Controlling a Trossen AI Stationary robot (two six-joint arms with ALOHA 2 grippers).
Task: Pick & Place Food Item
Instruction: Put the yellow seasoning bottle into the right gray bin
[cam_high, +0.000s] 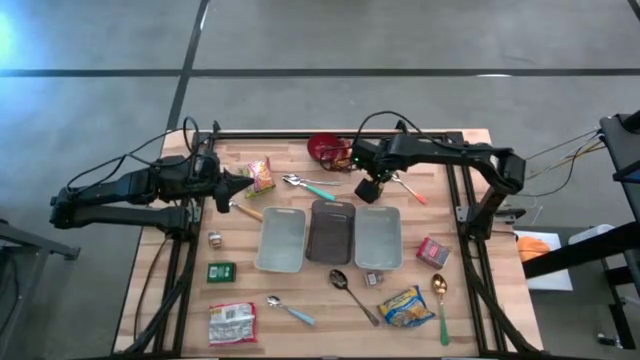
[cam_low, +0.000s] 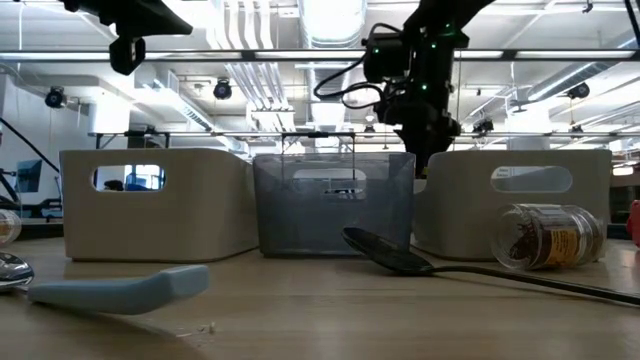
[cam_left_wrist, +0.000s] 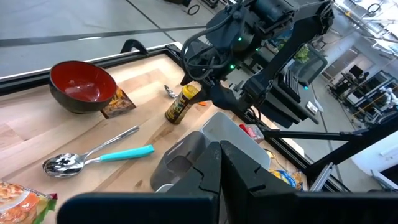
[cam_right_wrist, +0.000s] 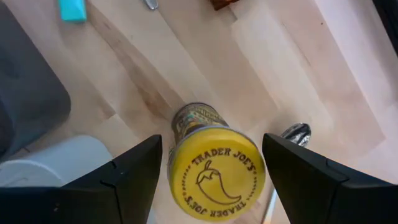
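A spice jar with a yellow lid (cam_right_wrist: 214, 175) stands upright on the wooden table, on its base, to the right of the red bowl (cam_left_wrist: 82, 84); it also shows in the left wrist view, jar (cam_left_wrist: 179, 107). My right gripper (cam_right_wrist: 212, 148) hangs over it, pointing almost straight down, open, one finger on either side of the lid with a gap to each. From above, the right gripper (cam_high: 368, 188) hides the jar. My left gripper (cam_high: 240, 187) waits shut over the table's left part, holding nothing.
Three bins (cam_high: 281, 240) (cam_high: 331, 230) (cam_high: 379, 237) stand side by side mid-table, just near of the jar. A teal-handled spoon (cam_high: 312, 186), a snack packet (cam_high: 261, 176) and an orange-handled spoon (cam_high: 410, 190) lie close by. Further packets, spoons and a lying jar (cam_low: 545, 235) sit toward the near edge.
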